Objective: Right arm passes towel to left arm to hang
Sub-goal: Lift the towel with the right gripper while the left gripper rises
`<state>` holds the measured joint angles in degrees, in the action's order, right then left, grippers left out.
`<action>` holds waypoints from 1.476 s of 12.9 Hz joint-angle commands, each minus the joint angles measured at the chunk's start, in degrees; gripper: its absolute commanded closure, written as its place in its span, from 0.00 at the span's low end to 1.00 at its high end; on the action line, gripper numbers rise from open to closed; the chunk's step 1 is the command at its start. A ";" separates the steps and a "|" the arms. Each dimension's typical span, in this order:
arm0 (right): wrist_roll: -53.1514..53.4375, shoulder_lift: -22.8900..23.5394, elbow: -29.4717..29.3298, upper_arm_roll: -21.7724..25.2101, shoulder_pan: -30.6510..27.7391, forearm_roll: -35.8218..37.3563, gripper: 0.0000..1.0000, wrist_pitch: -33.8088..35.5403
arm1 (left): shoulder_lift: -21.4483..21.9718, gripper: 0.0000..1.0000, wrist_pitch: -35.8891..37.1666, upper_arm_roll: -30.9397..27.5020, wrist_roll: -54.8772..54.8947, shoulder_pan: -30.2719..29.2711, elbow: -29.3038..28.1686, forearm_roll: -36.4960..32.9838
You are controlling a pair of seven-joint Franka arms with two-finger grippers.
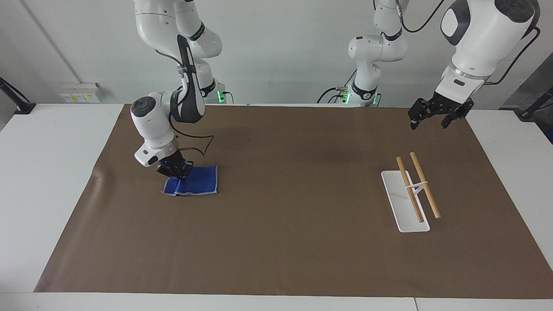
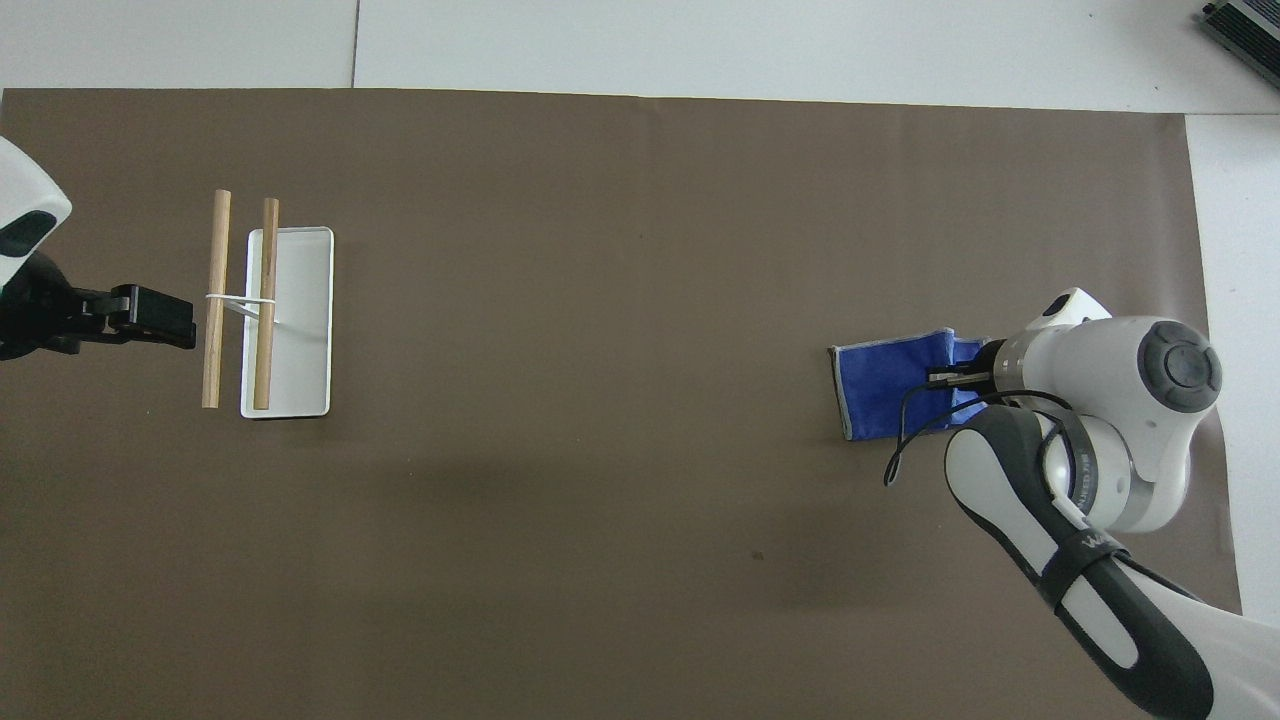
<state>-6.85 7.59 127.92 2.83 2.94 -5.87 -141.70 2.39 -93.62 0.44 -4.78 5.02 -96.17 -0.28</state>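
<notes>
The blue towel (image 1: 196, 182) lies on the brown mat toward the right arm's end of the table, and it also shows in the overhead view (image 2: 885, 385). My right gripper (image 1: 177, 172), with its blue light, is shut on the towel's edge nearest that table end. That edge is pinched and lifted a little, and the rest of the towel lies on the mat. My left gripper (image 1: 429, 122) is open and empty. It hangs in the air over the mat's edge, nearer the robots than the rack, and it also shows in the overhead view (image 2: 150, 318).
A rack with a white base (image 1: 399, 194) and two raised wooden bars (image 1: 425, 185) stands toward the left arm's end of the table; it also shows in the overhead view (image 2: 300, 320). A brown mat (image 1: 293, 242) covers the table.
</notes>
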 commanded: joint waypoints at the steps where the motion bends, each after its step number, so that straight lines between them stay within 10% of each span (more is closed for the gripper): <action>1: 2.71 -2.40 -6.08 -0.89 -0.04 -1.25 1.00 7.73 | 1.47 0.00 -1.12 -0.35 -0.58 0.08 -1.82 0.72; 5: 6.04 -3.11 -14.43 -3.44 -0.04 -3.17 1.00 13.89 | 2.09 0.00 -1.21 -0.35 -0.58 0.17 -3.14 0.72; 10: 14.20 -2.94 -21.57 -3.97 -0.04 -24.23 1.00 17.51 | 2.62 0.00 -1.21 -0.35 -1.63 0.08 -3.93 0.72; 19: 41.89 -1.71 -21.49 -4.32 11.97 -55.46 1.00 2.79 | 3.76 0.00 -19.55 0.18 -44.47 0.08 -10.69 9.32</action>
<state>30.40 4.59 107.01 -1.03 10.87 -58.04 -132.85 3.78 -108.53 0.64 -41.24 5.00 -103.18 7.01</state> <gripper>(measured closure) 0.960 0.000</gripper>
